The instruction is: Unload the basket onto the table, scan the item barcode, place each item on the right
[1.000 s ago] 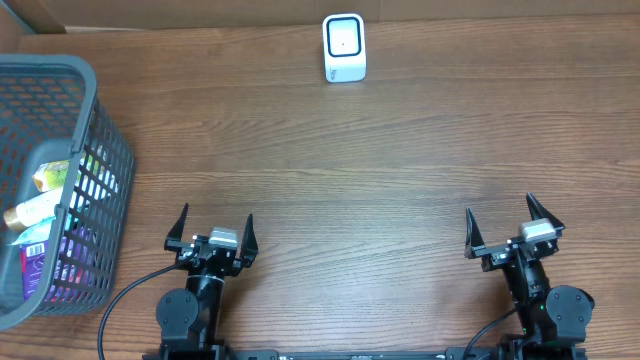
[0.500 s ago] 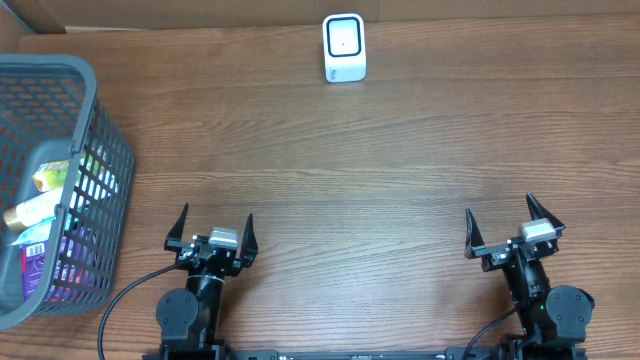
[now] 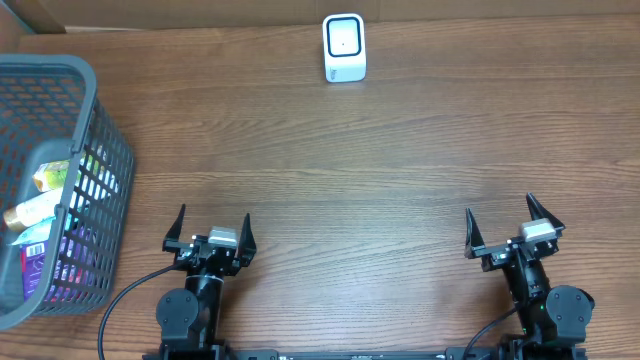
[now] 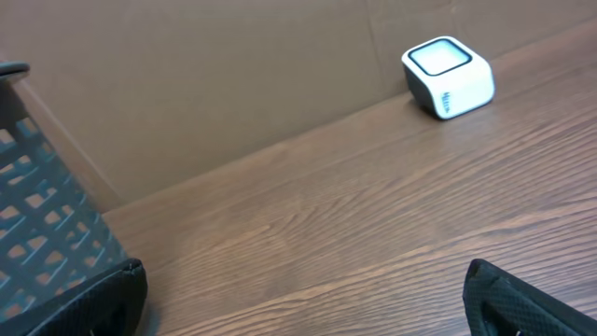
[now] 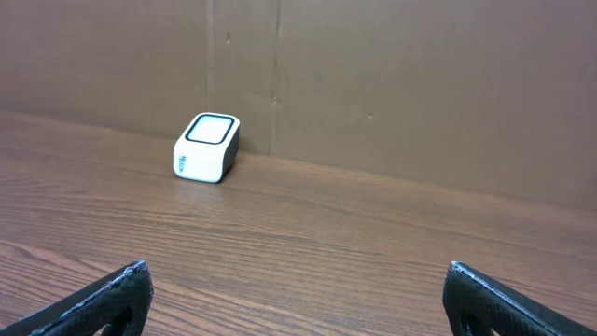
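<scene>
The left gripper and right gripper gape wide, both empty. The scanner stands at twelve o'clock. A basket holding items sits at nine.

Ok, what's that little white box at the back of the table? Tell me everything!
It is a small barcode scanner, a white rounded cube that looks like plastic. Its upper face holds a pale window framed in black; one side bears a small dark marking. It stands upright on the wooden table, near the far edge, just before the cardboard wall. Nothing else touches it.
</scene>
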Controlling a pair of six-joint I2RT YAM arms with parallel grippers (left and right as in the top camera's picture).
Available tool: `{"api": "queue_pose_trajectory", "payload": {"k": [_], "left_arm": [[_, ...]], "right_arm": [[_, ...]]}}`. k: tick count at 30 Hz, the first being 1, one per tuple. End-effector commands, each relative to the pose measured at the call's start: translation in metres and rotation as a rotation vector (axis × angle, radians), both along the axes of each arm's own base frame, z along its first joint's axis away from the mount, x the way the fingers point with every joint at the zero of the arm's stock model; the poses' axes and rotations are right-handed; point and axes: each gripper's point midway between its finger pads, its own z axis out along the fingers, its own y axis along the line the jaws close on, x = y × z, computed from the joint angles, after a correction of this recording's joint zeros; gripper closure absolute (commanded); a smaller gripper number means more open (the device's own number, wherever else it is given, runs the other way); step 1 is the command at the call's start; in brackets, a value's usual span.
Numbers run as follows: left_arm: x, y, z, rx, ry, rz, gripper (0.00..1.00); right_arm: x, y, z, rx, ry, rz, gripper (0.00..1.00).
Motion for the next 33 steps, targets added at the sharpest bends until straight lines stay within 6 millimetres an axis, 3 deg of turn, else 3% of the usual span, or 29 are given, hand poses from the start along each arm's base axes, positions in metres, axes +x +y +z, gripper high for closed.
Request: {"api": "queue_pose_trajectory", "payload": {"k": [1,4,9,13,17,23,33], "left_arm": [[0.0,0.004,0.0,0.029,-0.003,0.025,0.0],[0.0,0.004,0.0,0.028,-0.003,0.025,0.01],[0.0,0.002,0.0,0.027,-0.003,0.014,0.01],[0.0,-0.005,0.01,-0.044,-0.043,-0.021,0.0],[-0.002,-0.009,0.031,-0.16,-0.089,-0.043,0.0],[-0.015,-0.017,0.078,-0.17,-0.128,-0.091,0.0],[-0.035,-0.027,0.136,-0.211,0.02,-0.134,0.0]], "right_arm": [[0.0,-0.001,-0.001,-0.004,-0.007,-0.006,0.0],[0.0,0.001,0.001,-0.004,-0.015,0.006,0.0],[-0.005,0.015,0.02,-0.012,-0.098,0.084,0.0],[-0.005,0.015,0.023,-0.012,-0.11,0.085,0.0],[-0.007,0.015,0.036,0.051,-0.135,0.089,0.0],[-0.015,0.015,0.071,0.067,-0.198,0.094,0.0],[-0.017,0.026,0.117,0.06,-0.198,0.16,0.0]]}}
